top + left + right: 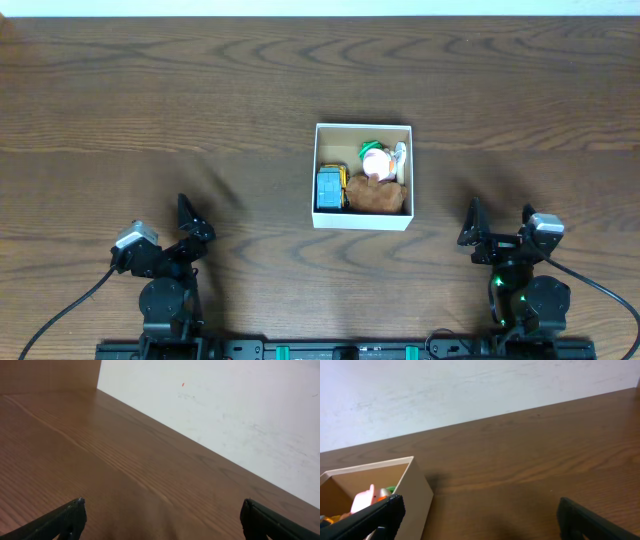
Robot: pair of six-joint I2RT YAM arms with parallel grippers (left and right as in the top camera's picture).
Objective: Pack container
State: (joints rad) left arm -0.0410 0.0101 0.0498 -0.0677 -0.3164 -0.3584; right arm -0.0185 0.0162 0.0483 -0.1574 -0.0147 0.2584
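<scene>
The container (362,219), a square white cardboard box, sits at the table's middle. Inside lie a blue toy (329,188), a brown plush (378,197) and a white toy with a green cap (377,157). In the right wrist view the container (415,497) shows at the lower left, with a pink and green toy peeking out. My left gripper (193,222) is open and empty at the front left, far from the container; its view (160,520) shows only bare wood and the white wall. My right gripper (497,222) is open and empty at the front right; it also shows in its own view (480,517).
The wooden table (150,100) stretches around the box on all sides. A white wall (240,405) lies beyond the table's far edge. Cables run from both grippers outward to the front corners.
</scene>
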